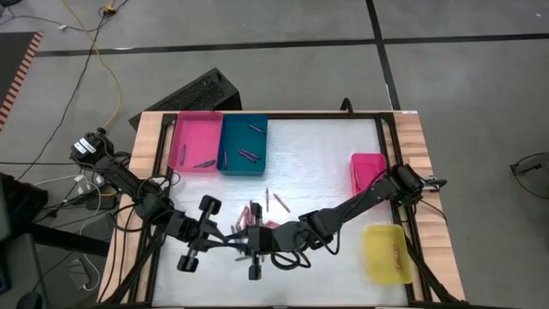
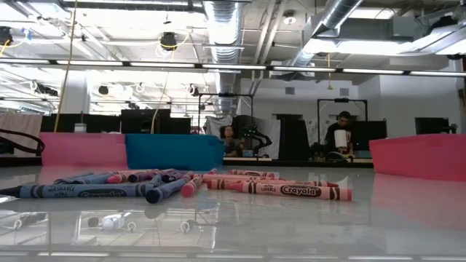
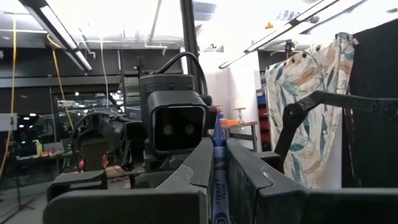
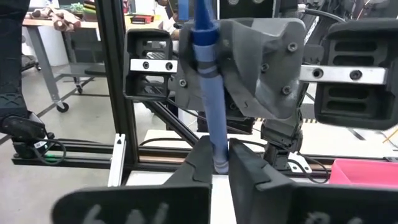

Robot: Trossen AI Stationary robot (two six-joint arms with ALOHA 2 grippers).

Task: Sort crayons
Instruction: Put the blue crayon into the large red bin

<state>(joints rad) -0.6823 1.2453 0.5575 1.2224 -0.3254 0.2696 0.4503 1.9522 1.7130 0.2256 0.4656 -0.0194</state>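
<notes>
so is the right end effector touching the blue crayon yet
Touching. The right wrist view shows the right end effector with its fingers closed on the lower end of the blue crayon, no gap either side.

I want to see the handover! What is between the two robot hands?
A blue crayon spans the gap. The right wrist view shows the right gripper closed on one end and the left gripper clamping the other; nothing else sits between them.
</notes>
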